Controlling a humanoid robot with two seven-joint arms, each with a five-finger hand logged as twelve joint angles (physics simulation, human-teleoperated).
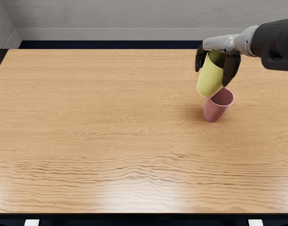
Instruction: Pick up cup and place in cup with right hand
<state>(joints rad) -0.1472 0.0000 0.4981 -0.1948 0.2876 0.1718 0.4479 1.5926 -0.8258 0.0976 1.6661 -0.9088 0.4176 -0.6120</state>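
Right now I have the fingers (232, 68) of my right hand (222, 43) partly closed around the yellow cup (210, 76), gripping it near its rim, open end up. Its base overlaps the pink cup's rim in my view, and whether they touch I can't tell; the pink cup (215, 112) sits on the tabletop (111, 117).

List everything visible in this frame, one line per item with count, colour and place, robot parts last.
Held cup: one, yellow-green, tilted, its lower end overlapping the other cup's rim in this view
Lower cup: one, pink, on the table's right side
Table: one, wood-brown, across most of the picture
Wall: grey, along the top
Small blocks: two, white, at the bottom edge
Right hand: one, grey with black fingers, grasping the yellow-green cup
Right arm: one, black, entering from the right edge
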